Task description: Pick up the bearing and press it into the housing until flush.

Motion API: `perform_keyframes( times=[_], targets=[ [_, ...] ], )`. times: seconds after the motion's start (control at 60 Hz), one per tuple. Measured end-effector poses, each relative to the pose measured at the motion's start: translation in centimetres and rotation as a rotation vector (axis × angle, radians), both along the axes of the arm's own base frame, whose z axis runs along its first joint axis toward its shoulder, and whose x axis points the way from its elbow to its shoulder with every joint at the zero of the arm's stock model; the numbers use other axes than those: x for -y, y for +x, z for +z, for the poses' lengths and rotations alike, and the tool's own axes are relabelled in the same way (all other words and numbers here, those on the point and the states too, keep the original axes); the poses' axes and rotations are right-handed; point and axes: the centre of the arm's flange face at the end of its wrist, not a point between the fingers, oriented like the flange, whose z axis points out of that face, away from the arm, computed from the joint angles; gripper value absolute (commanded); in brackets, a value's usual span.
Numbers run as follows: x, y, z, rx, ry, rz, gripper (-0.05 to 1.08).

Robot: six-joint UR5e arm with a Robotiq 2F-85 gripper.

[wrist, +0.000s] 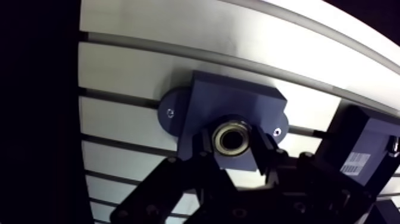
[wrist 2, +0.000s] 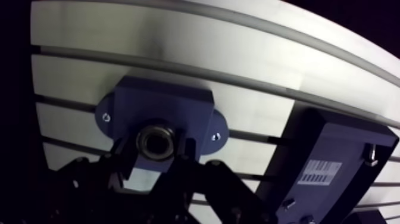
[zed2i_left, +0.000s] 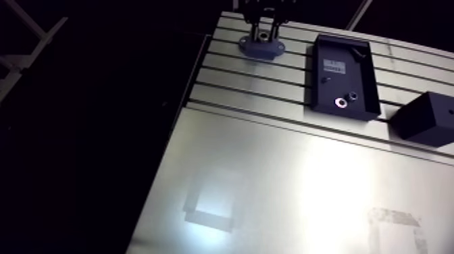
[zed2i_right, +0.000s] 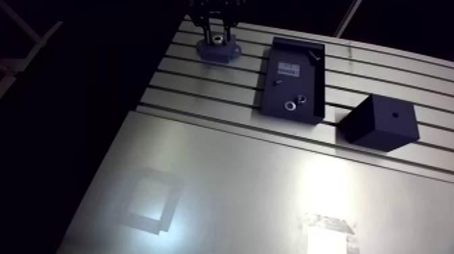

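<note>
The blue-grey housing (wrist: 238,101) is a flanged block with two screw ears, sitting on the slotted table near its far left edge (zed2i_left: 260,47). The bearing (wrist: 231,137), a shiny metal ring with a dark bore, sits at the housing's round seat. My gripper (wrist: 233,146) stands right over the housing, and its two dark fingers (wrist: 205,146) stand open on either side of the bearing. How deep the bearing sits in the seat is hidden by the fingers. In the arm view the gripper (zed2i_left: 262,30) comes straight down onto the housing.
A black shallow tray (zed2i_left: 324,81) lies to the right of the housing, with a label and a small metal ring (zed2i_left: 341,103) inside. A black cube (zed2i_left: 425,118) stands further right. The table's left edge (zed2i_left: 192,88) runs close beside the housing.
</note>
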Motion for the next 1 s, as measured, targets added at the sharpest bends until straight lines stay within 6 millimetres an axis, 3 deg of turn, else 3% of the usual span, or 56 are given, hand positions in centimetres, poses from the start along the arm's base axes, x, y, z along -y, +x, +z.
perform_keyframes(
  times=[0.417,0.45,0.467,0.483,0.5,0.517,0.533,0.933,1.0],
  targets=[
    [0.0,0.0,-0.1,0.001,0.000,-0.001,0.58],
    [0.0,0.0,0.0,0.001,0.000,-0.001,0.52],
    [0.0,0.0,0.0,0.001,0.000,-0.001,0.35],
    [0.0,0.0,0.0,0.001,0.000,-0.001,0.35],
    [0.0,0.0,0.0,0.001,0.000,-0.001,0.09],
    [0.0,0.0,0.0,0.001,0.001,-0.001,0.09],
    [0.0,0.0,0.0,0.001,0.000,-0.001,0.02],
    [0.0,-0.1,2.7,-0.035,-0.011,-0.003,0.00],
    [0.0,-0.2,3.2,-0.042,-0.013,-0.004,0.06]
  ],
)
